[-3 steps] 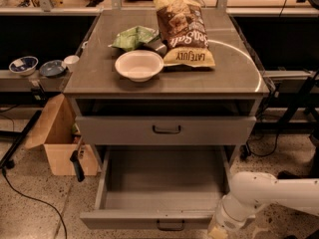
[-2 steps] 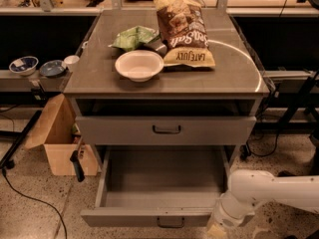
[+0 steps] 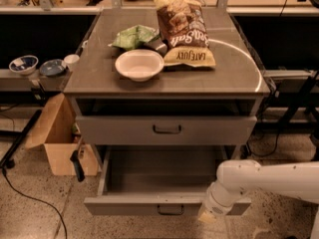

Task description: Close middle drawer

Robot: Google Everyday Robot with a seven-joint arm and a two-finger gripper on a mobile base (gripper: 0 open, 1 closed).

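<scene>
The middle drawer (image 3: 149, 205) is pulled far out at the bottom of the grey cabinet. Its bare grey box (image 3: 162, 176) is empty, and a small dark loop handle (image 3: 171, 209) sits at the centre of its front. My white arm (image 3: 264, 176) comes in from the lower right. My gripper (image 3: 208, 213) is at the right part of the drawer's front, against or just before it. Its tip is visible at the front's lower edge.
Above it, another grey drawer (image 3: 167, 129) stands slightly out. On the cabinet top (image 3: 239, 78) lie a white bowl (image 3: 139, 64), a green bag (image 3: 133, 36) and a brown chip bag (image 3: 183, 29). A cardboard box (image 3: 60, 138) stands at the left. Cables lie on the floor.
The middle drawer's front has moved a little way in towards the cabinet, and my arm and gripper have moved in with it.
</scene>
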